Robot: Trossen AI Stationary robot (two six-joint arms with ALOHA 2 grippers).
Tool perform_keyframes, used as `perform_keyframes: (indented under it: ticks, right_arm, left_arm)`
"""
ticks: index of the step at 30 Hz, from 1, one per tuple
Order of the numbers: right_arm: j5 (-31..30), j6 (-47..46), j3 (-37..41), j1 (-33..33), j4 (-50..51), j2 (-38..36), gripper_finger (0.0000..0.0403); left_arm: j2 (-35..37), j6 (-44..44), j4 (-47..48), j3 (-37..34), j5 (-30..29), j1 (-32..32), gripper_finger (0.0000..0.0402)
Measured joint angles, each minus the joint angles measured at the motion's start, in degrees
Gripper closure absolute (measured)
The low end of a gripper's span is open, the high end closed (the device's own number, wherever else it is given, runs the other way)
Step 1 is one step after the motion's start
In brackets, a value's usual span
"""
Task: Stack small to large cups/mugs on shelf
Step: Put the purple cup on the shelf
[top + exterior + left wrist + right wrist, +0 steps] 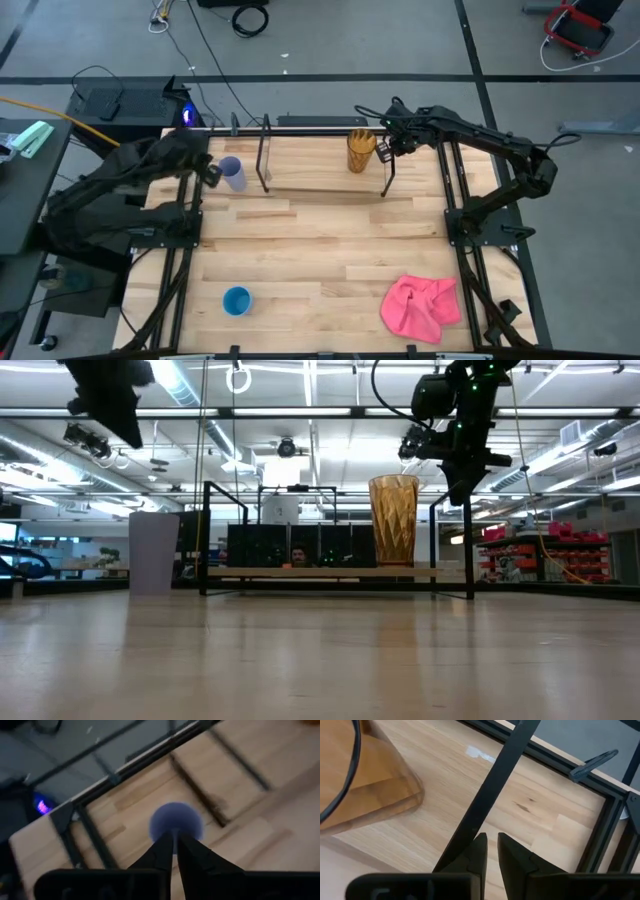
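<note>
The amber-orange cup (pixel 361 150) stands upright on the wood board of the black-rod shelf (pixel 320 182), toward its right end; it also shows in the low view (pixel 394 520). The pale lavender cup (pixel 232 173) stands on the table just left of the shelf. The blue cup (pixel 237 300) stands near the table's front edge. My left gripper (pixel 175 842) hangs shut and empty high above the lavender cup (pixel 176 820). My right gripper (pixel 491 845) is slightly open and empty, raised just right of the amber cup (pixel 365 780), near the shelf's right rod (pixel 505 775).
A pink cloth (pixel 420 307) lies crumpled at the table's near right. The shelf's upright black rods (pixel 265 150) stand on either side of its board. Bare wood tabletop (pixel 320 250) spreads between the shelf and the front edge.
</note>
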State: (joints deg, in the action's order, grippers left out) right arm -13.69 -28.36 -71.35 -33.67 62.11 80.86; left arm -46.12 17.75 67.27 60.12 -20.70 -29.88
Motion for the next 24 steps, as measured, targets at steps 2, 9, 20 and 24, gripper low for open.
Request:
perform_keyframes:
  ticks: [2,9,20,24]
  right_arm:
    - [0.2,0.1,0.0,0.0,0.0,0.0,0.0351]
    - [2.0,1.1,0.0,0.0,0.0,0.0,0.0351]
    - [3.6,0.0,0.0,0.0,0.0,0.0,0.0351]
    - [3.6,-0.2,0.0,0.1,0.1,0.0,0.0351]
  left_arm:
    - [-2.5,-3.8,-1.9,0.0,4.3,-6.4,0.0377]
    - [-10.1,-13.6,-7.8,0.0,24.3,-23.0,0.0369]
    - [-23.1,-17.0,-2.2,0.0,24.4,-30.2,0.0308]
    - [-26.3,-17.0,-2.9,0.0,24.5,-30.2,0.0290]
